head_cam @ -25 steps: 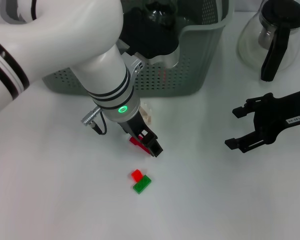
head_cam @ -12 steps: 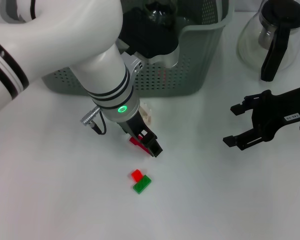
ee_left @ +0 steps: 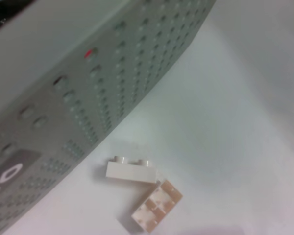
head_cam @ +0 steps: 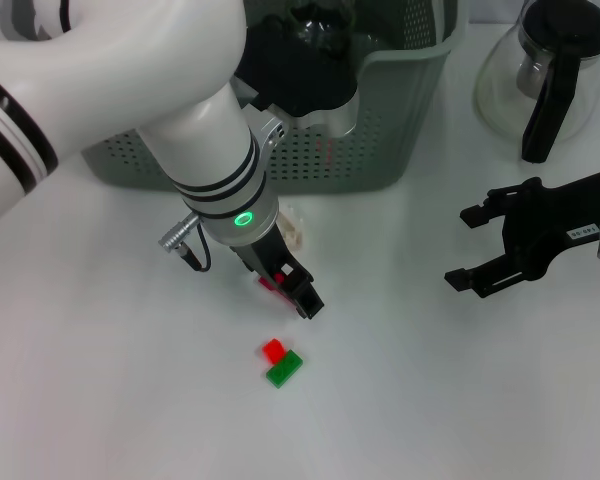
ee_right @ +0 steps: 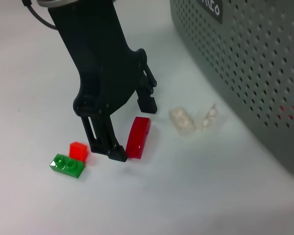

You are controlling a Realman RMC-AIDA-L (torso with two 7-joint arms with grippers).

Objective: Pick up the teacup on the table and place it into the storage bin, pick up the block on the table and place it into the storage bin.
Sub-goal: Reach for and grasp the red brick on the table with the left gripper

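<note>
Under the left arm, red block (ee_right: pixel 137 137) mostly hidden in head view; left gripper (ee_right: pixel 133 127) straddles it, jaws spread, tilted down; right gripper (head_cam: pixel 472 250) spread, idle.

The left tool (head_cam: pixel 288 283) has barely moved; the right tool (head_cam: pixel 472 248) slid slightly leftward

Matt grey-green plastic with perforated walls on the storage bin (head_cam: pixel 380 150). Glossy moulded plastic on the red block (ee_right: pixel 137 137), the small red block (ee_right: pixel 78 150) and the green block (ee_right: pixel 67 165); whitish plastic on the pale blocks (ee_left: pixel 132 170). Smooth white table (head_cam: pixel 430 400). Clear glass, black handle on the coffee pot (head_cam: pixel 545 70).
</note>
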